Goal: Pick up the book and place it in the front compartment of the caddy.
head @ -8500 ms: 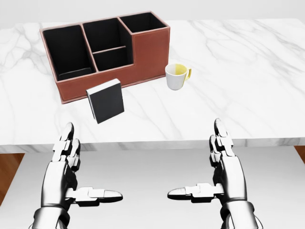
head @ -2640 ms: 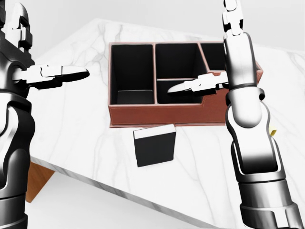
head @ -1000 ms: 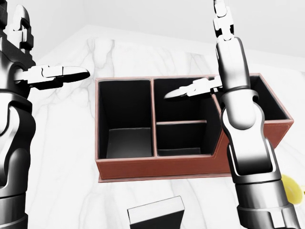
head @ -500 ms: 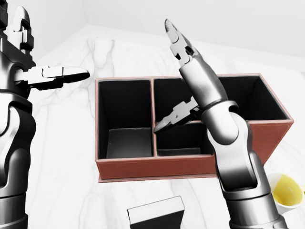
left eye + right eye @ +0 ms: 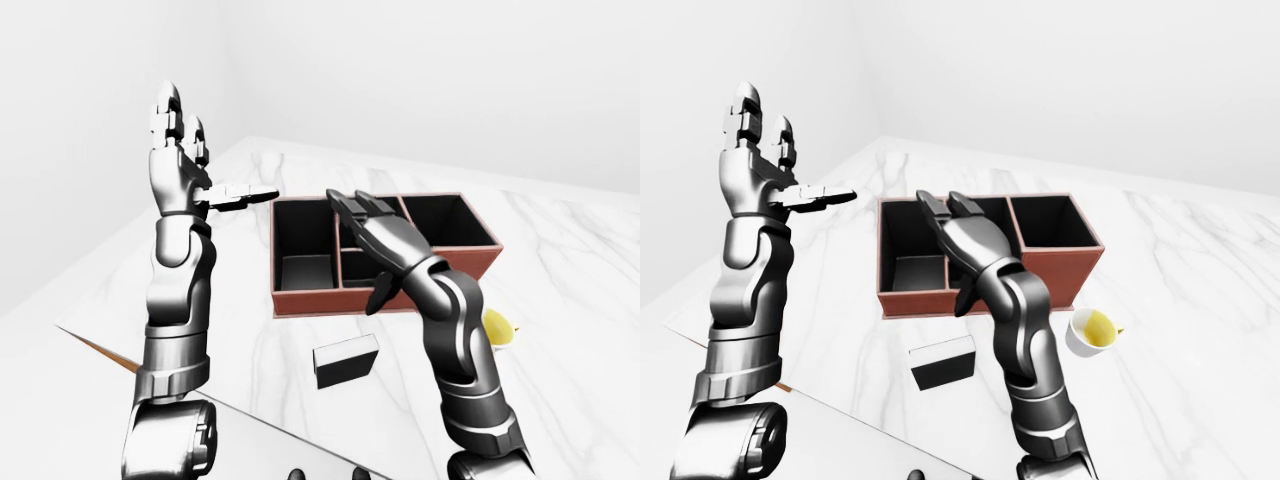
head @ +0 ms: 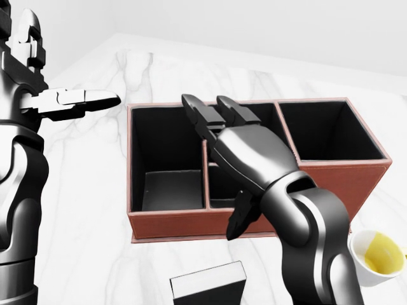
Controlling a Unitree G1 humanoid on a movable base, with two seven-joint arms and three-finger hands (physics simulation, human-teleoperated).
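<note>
The book [image 6: 210, 284], black-covered with a white page edge, stands upright on the marble table [image 6: 95, 190] at the bottom of the head view, just below the caddy. The brown caddy [image 6: 184, 226] has black compartments: a long one at left, two small ones in the middle, a taller one at right. My right hand [image 6: 214, 168] hovers open, palm down, over the middle compartments and above the book, holding nothing. My left hand [image 6: 63, 76] is raised at the view's left, open and empty, fingers up, thumb pointing right.
A white mug [image 6: 378, 255] with a yellow inside stands right of the caddy, close to my right forearm. The table's edge [image 5: 200, 398] runs diagonally across the lower left of the left-eye view, near the book.
My right hand has swung down from upright to flat above the caddy's middle. The left hand, book and caddy have stayed put over the last second; before that the camera came closer.
</note>
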